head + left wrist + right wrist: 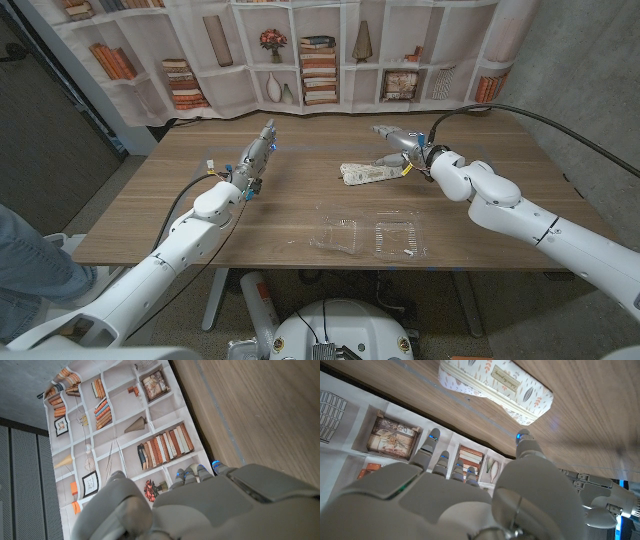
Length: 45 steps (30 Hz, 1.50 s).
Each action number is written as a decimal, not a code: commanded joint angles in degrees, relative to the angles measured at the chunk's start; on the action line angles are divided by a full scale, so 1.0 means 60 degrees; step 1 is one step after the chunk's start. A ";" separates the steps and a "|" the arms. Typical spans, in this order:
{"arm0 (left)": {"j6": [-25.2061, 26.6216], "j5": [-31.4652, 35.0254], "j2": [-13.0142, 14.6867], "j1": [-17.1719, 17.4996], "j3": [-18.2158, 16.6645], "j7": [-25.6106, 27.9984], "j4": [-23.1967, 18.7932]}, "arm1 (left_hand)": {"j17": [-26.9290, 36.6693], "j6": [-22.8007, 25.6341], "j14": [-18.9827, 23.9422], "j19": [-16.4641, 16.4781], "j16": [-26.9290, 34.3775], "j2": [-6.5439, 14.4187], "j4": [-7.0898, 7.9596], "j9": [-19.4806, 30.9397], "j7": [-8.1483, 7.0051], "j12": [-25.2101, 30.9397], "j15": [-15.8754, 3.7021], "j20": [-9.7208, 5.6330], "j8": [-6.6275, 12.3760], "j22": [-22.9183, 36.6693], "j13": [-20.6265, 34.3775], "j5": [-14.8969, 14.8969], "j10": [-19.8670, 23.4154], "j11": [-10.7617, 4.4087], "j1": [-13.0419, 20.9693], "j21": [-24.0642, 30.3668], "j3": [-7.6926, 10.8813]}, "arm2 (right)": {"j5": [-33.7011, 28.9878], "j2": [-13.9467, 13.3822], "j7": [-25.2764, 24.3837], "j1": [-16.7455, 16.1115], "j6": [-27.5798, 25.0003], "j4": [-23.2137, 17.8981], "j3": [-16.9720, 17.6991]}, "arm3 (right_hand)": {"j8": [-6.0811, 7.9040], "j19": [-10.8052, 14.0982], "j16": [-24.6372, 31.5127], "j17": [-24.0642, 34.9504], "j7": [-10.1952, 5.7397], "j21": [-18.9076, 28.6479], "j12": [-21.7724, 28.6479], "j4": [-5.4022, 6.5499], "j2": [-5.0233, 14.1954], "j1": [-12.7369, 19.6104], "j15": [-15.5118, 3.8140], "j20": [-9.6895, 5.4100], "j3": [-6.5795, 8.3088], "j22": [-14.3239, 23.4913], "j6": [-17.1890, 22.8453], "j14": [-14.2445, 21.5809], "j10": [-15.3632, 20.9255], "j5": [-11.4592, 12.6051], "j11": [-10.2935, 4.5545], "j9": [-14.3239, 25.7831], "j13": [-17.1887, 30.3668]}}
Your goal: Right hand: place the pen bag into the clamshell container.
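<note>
The pen bag (496,387) is cream, printed with small leaves in orange, grey and tan, with a cream zip. The container (368,236) is clear plastic. The counter (300,190) is brown wood grain. Both hands, left (256,157) and right (398,143), are pale grey with blue-lit fingertips (434,437). The backdrop (300,50) is white, printed with shelves of orange and brown books, vases and red flowers

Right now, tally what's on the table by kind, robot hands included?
White leaf-patterned fabric pen bag: 1
Clear plastic clamshell container, lying open: 1
Robot hands: 2, left hand and right hand, both holding nothing
Total: 4
</note>
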 commanded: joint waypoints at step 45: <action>0.0019 -0.0029 0.0008 0.0145 -0.0010 0.0015 -0.0003 | 0.0031 0.0104 -0.0463 -0.0999 -0.0006 0.0122 -0.0010 0.0050 0.0001 0.0000 -0.0040 0.0096 0.0017 0.0041 0.0041 -0.0011 0.0035 0.0048 -0.0001 -0.0072 -0.0138 | -0.1780 0.0642 0.2485 0.1214 -0.1342 0.0651 -0.1205 | 0.0204 0.0672 0.0129 -0.0005 -0.0077 -0.0245 0.0108 -0.0062 0.0027 0.0732 0.0032 0.0250 0.0197 0.0026 0.0028 0.0156 -0.0483 -0.0004 0.0379 0.0020 0.0032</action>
